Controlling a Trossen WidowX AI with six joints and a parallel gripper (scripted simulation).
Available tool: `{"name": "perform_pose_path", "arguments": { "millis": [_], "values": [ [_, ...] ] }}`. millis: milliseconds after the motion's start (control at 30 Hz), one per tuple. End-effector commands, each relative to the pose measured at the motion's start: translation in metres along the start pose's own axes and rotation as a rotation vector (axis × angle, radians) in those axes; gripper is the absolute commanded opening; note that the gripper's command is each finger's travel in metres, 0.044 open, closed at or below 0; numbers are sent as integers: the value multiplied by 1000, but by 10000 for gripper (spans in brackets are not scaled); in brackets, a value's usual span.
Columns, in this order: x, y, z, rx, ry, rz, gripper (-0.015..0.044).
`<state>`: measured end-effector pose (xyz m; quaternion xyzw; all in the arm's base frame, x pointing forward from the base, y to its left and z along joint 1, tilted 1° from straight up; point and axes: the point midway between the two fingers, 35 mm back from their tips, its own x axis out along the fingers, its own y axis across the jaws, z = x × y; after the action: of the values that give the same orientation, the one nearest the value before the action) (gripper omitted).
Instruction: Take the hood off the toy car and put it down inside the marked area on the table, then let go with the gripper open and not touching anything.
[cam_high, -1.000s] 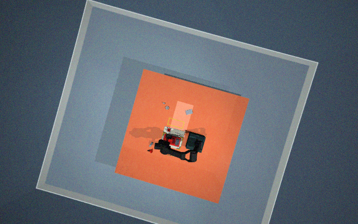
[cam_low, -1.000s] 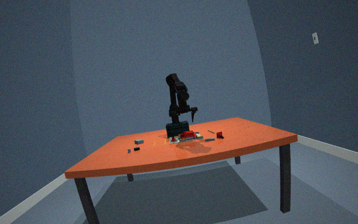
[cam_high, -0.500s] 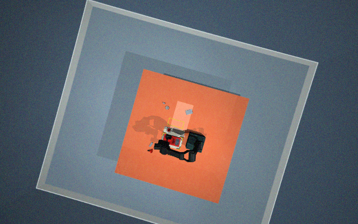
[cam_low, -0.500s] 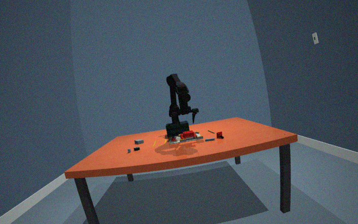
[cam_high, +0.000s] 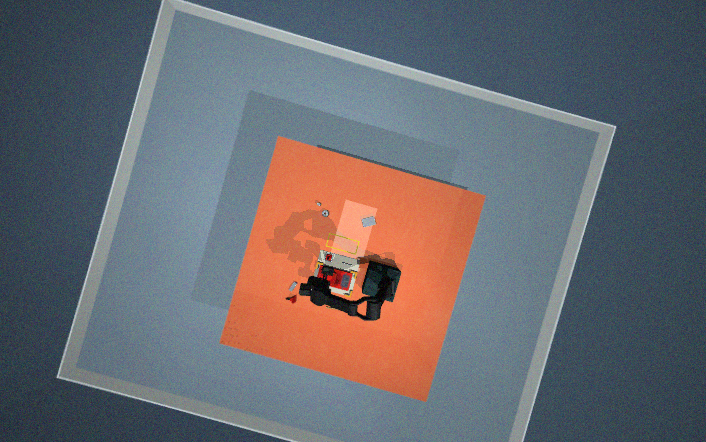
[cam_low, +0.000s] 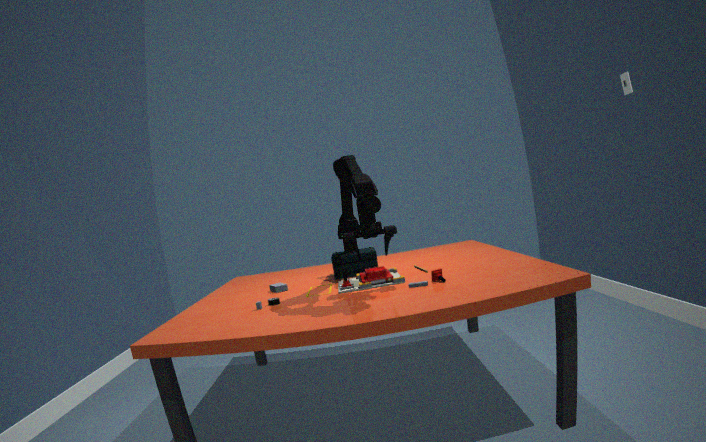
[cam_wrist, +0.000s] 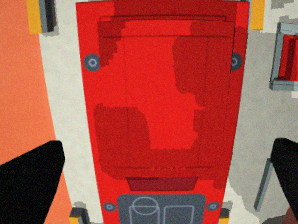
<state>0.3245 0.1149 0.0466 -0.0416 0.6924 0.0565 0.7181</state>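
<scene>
The toy car (cam_high: 341, 278) (cam_low: 375, 279) stands on a white plate with yellow corners, just in front of the arm's base. Its red hood (cam_wrist: 160, 90) fills the wrist view, with a grey part (cam_wrist: 162, 212) at the car's lower end. My gripper (cam_wrist: 169, 151) (cam_high: 314, 290) (cam_low: 388, 242) is open and empty. It hangs a little above the car, with one dark finger at each lower corner of the wrist view. The marked area, a yellow outline (cam_high: 327, 242) (cam_low: 308, 291), lies on the table beside the car.
A grey block (cam_high: 368, 221) (cam_low: 278, 287) and small grey and black pieces (cam_high: 324, 212) (cam_low: 273, 301) lie beyond the marked area. A red piece (cam_high: 292, 298) (cam_low: 437, 275) and a grey bar (cam_high: 293, 284) (cam_low: 417, 284) lie on the car's other side. The arm's base (cam_high: 381, 278) stands next to the car.
</scene>
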Motion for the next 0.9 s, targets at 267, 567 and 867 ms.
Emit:
{"name": "perform_pose_path", "arguments": {
  "millis": [267,567,867],
  "values": [
    [9,-1,1,3,-2,-3,440],
    [16,-1,1,3,-2,-3,440],
    [22,-1,1,3,-2,-3,440]
  ]
}}
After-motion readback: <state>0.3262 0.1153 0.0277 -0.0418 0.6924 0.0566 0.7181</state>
